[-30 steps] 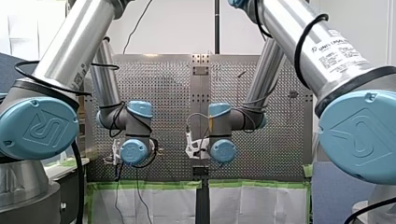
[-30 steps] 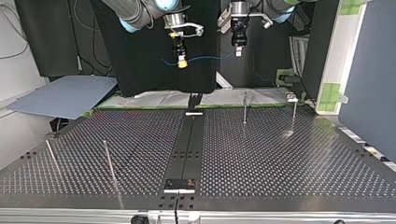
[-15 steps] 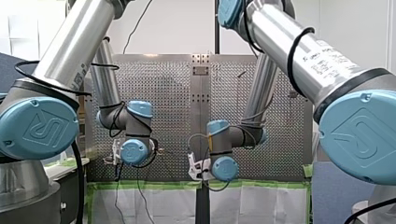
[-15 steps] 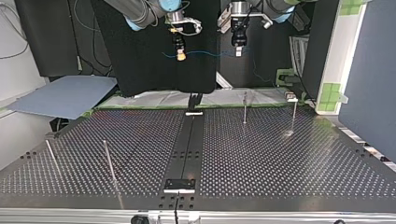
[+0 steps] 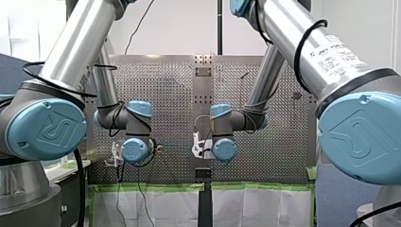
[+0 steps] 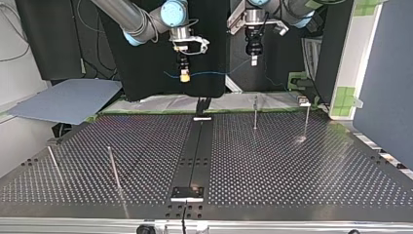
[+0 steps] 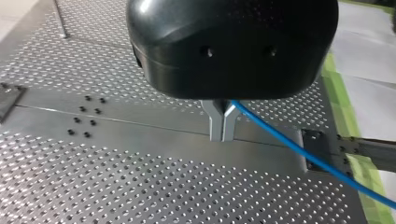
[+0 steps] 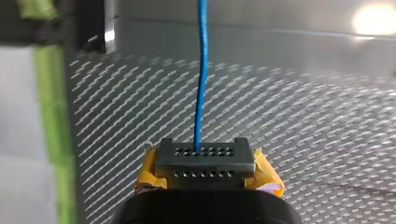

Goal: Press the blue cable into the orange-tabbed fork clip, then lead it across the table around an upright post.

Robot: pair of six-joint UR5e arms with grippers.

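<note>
Aloft over the surface [image 6: 292,161], my left gripper [image 6: 252,60] and right gripper [image 6: 184,76] each clamp the blue cable [image 6: 214,74], seemingly light, limp, best pinched short

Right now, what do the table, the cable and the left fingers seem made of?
Table: probably metal, matte grey, perforated, glinting. Cable: likely plastic-sheathed, smooth blue. Left fingers: apparently bare metal, dull silver.

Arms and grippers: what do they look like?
My left arm and my right arm: silver tubes, light-blue logo caps, black cables looped on. Right carries a printed label. My left gripper: black housing, metal fingers. My right gripper: yellow pads, perforated tip.
</note>
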